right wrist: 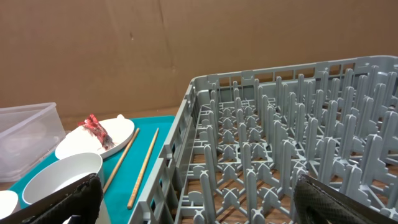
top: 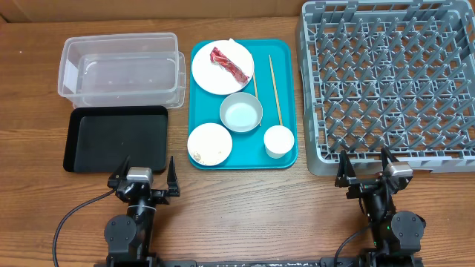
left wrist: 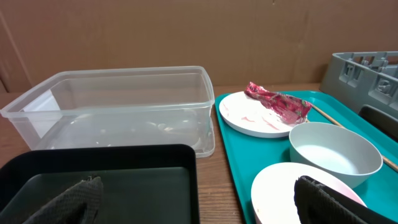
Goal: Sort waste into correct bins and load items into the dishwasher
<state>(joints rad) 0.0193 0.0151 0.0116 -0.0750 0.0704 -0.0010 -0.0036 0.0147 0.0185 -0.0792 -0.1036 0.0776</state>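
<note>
On the teal tray, a white plate (top: 223, 68) holds the red wrapper (top: 229, 65). In front of it are a pale bowl (top: 241, 113), a white plate (top: 209, 143) with brownish scraps (top: 197, 156) and a small white cup (top: 279, 141). Chopsticks (top: 274, 90) lie beside the bowl. The clear tub (top: 122, 70) and black tray (top: 115, 139) sit at the left, and the grey dish rack (top: 390, 81) at the right. I cannot make out a napkin. My left gripper (top: 145, 178) (left wrist: 202, 208) is open and empty at the black tray's near edge. My right gripper (top: 366, 172) (right wrist: 199, 202) is open and empty at the rack's near edge.
The teal tray (top: 286, 52) stands between the tub and the rack. In the left wrist view, the wrapper (left wrist: 278, 102), bowl (left wrist: 336, 152) and tub (left wrist: 124, 106) lie ahead. In the right wrist view, the rack (right wrist: 280, 143) fills the front, with the chopsticks (right wrist: 143, 165) to its left. A cardboard wall stands behind.
</note>
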